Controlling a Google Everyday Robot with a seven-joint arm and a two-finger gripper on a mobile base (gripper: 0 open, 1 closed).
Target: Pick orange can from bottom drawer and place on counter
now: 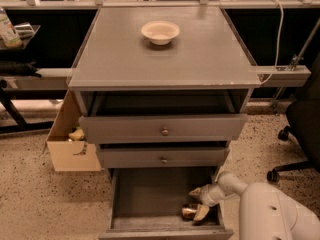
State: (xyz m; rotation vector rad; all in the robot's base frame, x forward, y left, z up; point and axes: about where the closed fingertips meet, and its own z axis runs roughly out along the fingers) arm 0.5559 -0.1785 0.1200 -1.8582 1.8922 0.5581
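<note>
The bottom drawer (pixel 145 196) is pulled open below two shallower knobbed drawers. The orange can (pixel 188 212) lies on its side near the drawer's front right corner, shiny brownish with a silver end. My gripper (pixel 198 202) reaches into the drawer from the right; its pale fingers (pixel 201 212) straddle the can's right end, one behind it and one in front. The jaws stand apart around the can. The counter (pixel 165 54) is the broad grey cabinet top above.
A cream bowl (pixel 160 32) sits at the back middle of the counter. A cardboard box (pixel 70 144) stands on the floor left of the cabinet. An office chair base (pixel 287 149) is at the right. My white arm (pixel 272 214) fills the lower right corner.
</note>
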